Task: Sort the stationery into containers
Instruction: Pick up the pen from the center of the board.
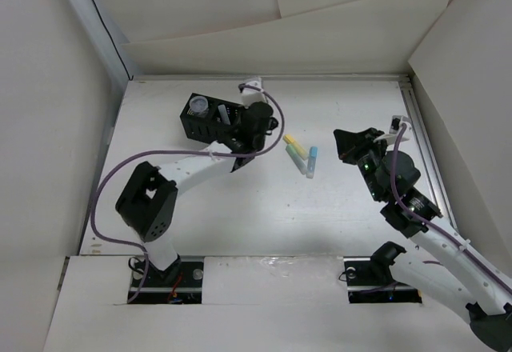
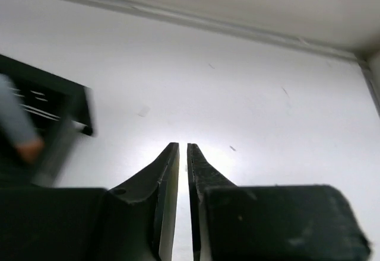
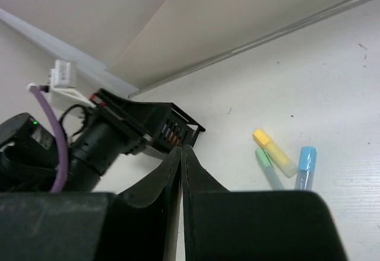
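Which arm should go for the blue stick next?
Right. The right gripper, shut, hangs beside the blue stick; the left gripper, also shut, is by the organizer, beyond the yellow stick.

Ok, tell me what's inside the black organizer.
In the black organizer, the clear round jar sits at the left end in the top view, and a pale stick stands beside it. The left arm covers the organizer's right side, so anything there is hidden.

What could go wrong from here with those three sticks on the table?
1. The yellow stick, green stick and blue stick lie bunched together, so picking one may scatter the others.
2. The left tool sits beside the organizer; swinging away could shove it.
3. The right tool is shut; descending like that would only push sticks.
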`<state>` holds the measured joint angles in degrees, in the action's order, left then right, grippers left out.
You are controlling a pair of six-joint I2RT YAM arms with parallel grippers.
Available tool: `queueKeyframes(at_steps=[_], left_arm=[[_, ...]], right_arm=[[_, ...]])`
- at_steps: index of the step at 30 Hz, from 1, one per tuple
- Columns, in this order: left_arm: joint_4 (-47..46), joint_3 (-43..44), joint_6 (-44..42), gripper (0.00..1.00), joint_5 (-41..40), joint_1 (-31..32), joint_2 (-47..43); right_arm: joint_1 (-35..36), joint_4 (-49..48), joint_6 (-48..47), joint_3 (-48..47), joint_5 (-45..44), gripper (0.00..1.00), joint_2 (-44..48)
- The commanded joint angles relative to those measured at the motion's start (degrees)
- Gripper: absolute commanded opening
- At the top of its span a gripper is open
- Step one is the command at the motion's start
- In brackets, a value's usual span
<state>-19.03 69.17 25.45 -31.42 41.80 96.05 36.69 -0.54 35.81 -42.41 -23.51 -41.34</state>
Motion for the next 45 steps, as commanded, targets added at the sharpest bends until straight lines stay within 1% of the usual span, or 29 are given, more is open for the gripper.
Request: queueKeyframes(at_steps=[1,2,3,5,6,7,8,9,12,16,18,20,23,27,28,32,34,38,41,45], left_arm=[[4.25,5.44,2.40,0.07,4.16,2.76,4.48],[5.39,6.41,3.54,0.07,5.83,3.37,7.37],[6.19,7.38,4.60,0.10,6.97,3.37,8.61],[8.03,10.45,6.09,0.14,8.74,3.37,11.25],[9.08,11.94,6.10,0.16,9.70,3.37,14.40],[11.97,15.96,6.10,0.21,9.71,3.37,16.26],[13.56,18.17,6.10,0.23,9.71,3.37,18.10],[14.53,19.94,6.10,0.23,9.10,3.37,21.16],[16.57,25.39,6.10,0.25,8.39,3.37,24.88],[19.37,31.28,6.10,0.34,8.39,3.37,30.93],[21.91,34.54,6.72,0.39,7.52,3.37,32.79],[22.54,35.07,6.72,0.41,7.51,3.37,33.94],[22.54,35.07,8.03,0.39,6.11,3.37,34.47],[20.88,30.43,9.18,0.36,5.06,3.37,31.32],[19.57,28.06,9.70,0.36,5.05,3.37,30.61],[18.85,24.97,10.76,0.35,5.05,3.37,29.37],[18.85,24.96,12.07,0.37,5.57,3.37,29.37],[19.55,26.02,12.08,0.38,6.10,3.37,31.12],[19.03,28.12,11.55,0.39,6.11,3.37,32.53],[21.83,32.69,10.49,0.41,6.11,3.37,35.78]], right_arm=[[-0.30,-2.98,-0.30,-2.67,-0.14,0.08,0.39],[-0.30,-2.98,-0.30,-2.67,-0.14,0.08,0.39],[-0.30,-2.98,-0.30,-2.67,-0.14,0.08,0.39],[-0.30,-2.98,-0.30,-2.67,-0.14,0.12,0.39],[-0.30,-2.98,-0.30,-2.67,-0.14,0.14,0.39],[-0.30,-2.98,-0.30,-2.67,-0.14,0.18,-0.14],[-0.30,-2.98,-0.30,-2.67,-0.14,0.20,-0.14],[-0.30,-2.98,-0.30,-2.67,0.47,0.21,-0.14],[-0.30,-2.98,-0.30,-3.20,0.48,0.23,-0.14],[-0.30,-2.98,-0.30,-3.20,1.10,0.25,-0.67],[-0.30,-2.98,-0.30,-3.20,1.10,0.29,-0.67],[-0.30,-2.98,-0.30,-3.20,1.62,0.32,-0.67],[-0.30,-2.98,-0.30,-3.20,1.10,0.37,-0.14],[-0.30,-2.98,-0.30,-3.20,1.10,0.40,0.39],[-0.30,-2.98,-0.30,-3.20,1.10,0.40,0.39],[-0.30,-2.98,-0.30,-3.20,1.10,0.40,0.39],[-0.30,-2.98,-0.30,-3.20,1.10,0.40,0.39],[-0.30,-2.98,-0.30,-3.20,1.62,0.41,0.39],[-0.30,-2.98,-0.30,-3.20,1.62,0.41,0.39],[-0.30,-2.98,-0.83,-3.20,1.62,0.41,0.39]])
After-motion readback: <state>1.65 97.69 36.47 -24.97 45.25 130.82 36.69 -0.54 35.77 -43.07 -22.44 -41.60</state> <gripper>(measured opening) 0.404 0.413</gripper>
